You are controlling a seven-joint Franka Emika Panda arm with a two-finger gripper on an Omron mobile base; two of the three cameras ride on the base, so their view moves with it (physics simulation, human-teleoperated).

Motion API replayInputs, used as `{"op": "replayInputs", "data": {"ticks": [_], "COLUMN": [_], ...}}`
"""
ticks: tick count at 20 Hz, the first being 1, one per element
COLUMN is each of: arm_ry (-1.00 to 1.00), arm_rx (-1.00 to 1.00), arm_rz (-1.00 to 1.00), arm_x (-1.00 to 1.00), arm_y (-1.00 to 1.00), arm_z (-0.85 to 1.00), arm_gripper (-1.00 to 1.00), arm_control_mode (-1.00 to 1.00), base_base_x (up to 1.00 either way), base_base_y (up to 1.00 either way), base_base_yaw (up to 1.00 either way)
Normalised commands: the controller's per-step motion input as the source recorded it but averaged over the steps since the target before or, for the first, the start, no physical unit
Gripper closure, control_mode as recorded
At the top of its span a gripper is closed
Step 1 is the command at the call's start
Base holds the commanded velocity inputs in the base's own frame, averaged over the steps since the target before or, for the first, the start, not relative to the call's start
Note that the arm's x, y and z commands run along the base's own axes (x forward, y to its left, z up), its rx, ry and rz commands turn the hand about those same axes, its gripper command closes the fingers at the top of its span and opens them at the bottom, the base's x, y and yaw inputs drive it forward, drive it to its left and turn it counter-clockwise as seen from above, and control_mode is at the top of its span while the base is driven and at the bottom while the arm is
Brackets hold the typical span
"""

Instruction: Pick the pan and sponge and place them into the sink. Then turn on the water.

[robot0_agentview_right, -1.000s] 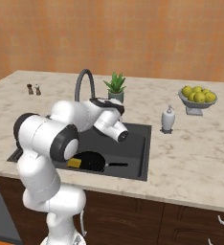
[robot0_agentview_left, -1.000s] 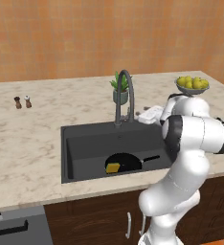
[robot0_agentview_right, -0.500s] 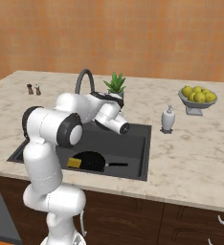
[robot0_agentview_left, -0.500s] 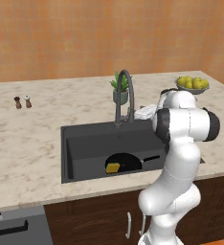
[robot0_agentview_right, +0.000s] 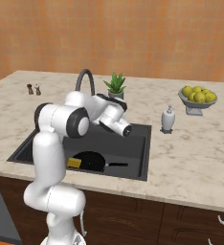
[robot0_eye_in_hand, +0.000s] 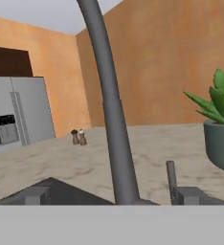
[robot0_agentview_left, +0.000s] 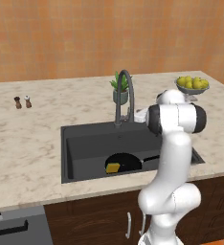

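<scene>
1. The pincer [robot0_eye_in_hand: 111, 195] is spread wide and holds nothing, close to the faucet [robot0_eye_in_hand: 109, 105].
2. The pan [robot0_agentview_left: 128, 162] lies in the sink [robot0_agentview_left: 85, 139], near its front wall.
3. The sponge [robot0_agentview_left: 112, 168] rests on the pan's left side.

Orange walls [robot0_agentview_left: 61, 33], marble counter [robot0_agentview_left: 28, 139], dark wood cabinets [robot0_agentview_right: 133, 215], grey fridge [robot0_eye_in_hand: 23, 112] w/ dispenser.
</scene>
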Motion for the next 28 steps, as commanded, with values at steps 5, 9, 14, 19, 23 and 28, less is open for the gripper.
{"op": "replayInputs", "data": {"ticks": [5, 9, 14, 19, 23, 28], "arm_ry": [0.00, 0.02, 0.02, 0.05, 0.06, 0.05], "arm_rx": [0.00, 0.00, 0.00, 0.00, 0.00, 0.00], "arm_rz": [0.02, 0.00, 0.00, 0.00, 0.00, 0.00], "arm_x": [0.54, 0.53, 0.42, 0.44, 0.42, 0.35], "arm_y": [0.00, 0.00, 0.02, 0.11, 0.03, 0.02], "arm_z": [-0.12, -0.16, -0.18, -0.17, -0.14, -0.12], "arm_gripper": [-1.00, -1.00, -1.00, -1.00, -1.00, 1.00], "arm_control_mode": [-1.00, -1.00, -1.00, -1.00, -1.00, -1.00], "base_base_x": [0.00, 0.00, 0.00, 0.00, 0.00, 0.00], "base_base_y": [0.00, 0.00, 0.00, 0.00, 0.00, 0.00], "base_base_yaw": [0.00, 0.00, 0.00, 0.00, 0.00, 0.00]}}
